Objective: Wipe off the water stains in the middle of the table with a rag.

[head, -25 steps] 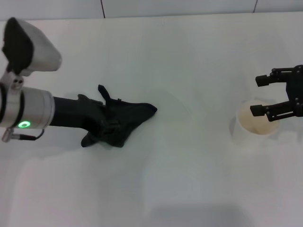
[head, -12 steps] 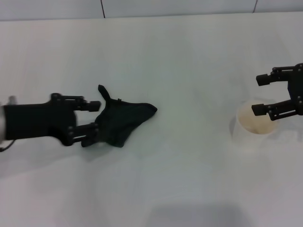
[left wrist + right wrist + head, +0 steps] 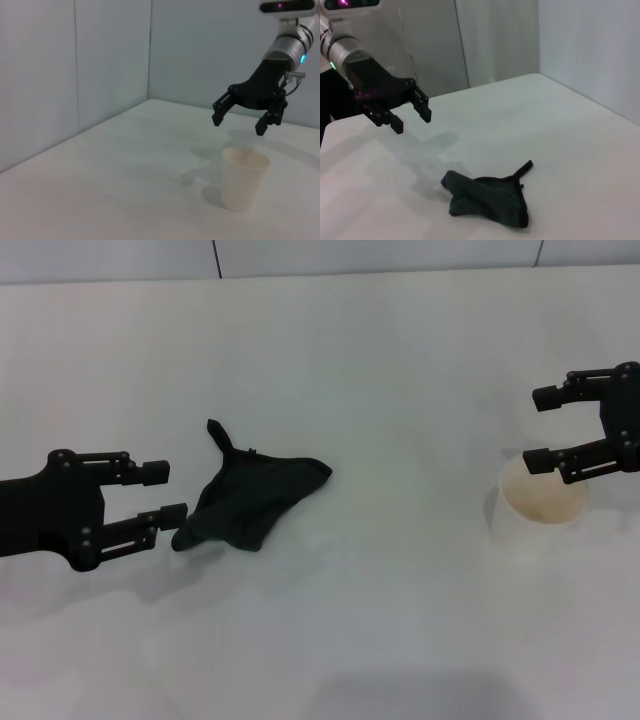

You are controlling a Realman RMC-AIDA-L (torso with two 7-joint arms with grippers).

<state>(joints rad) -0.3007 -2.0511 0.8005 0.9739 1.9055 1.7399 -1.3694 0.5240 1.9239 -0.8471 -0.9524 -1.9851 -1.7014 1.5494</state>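
- Head view: the rag (image 3: 253, 502) lies crumpled on the table (image 3: 380, 380), left of the middle, one thin pointed corner sticking up toward the far edge. The left gripper (image 3: 165, 492) sits just beside the rag's left end, its jaws about half open and holding nothing; the lower fingertip looks close to the cloth's edge, though contact cannot be told. The right gripper (image 3: 540, 427) hangs over the far rim of a white cup (image 3: 540, 505) on the right side, jaws wide apart and empty. No orange-brown blot can be made out on the tabletop.
- Left wrist view: the right gripper (image 3: 238, 120) hovers clear above the cup (image 3: 243, 179), fingers apart, with its shadow on the table (image 3: 100, 190).
- Right wrist view: the left gripper (image 3: 411, 119) is raised off the table (image 3: 560, 130), fingers partly spread, near the rag (image 3: 490, 197), which lies flat and loose, apart from the fingers.
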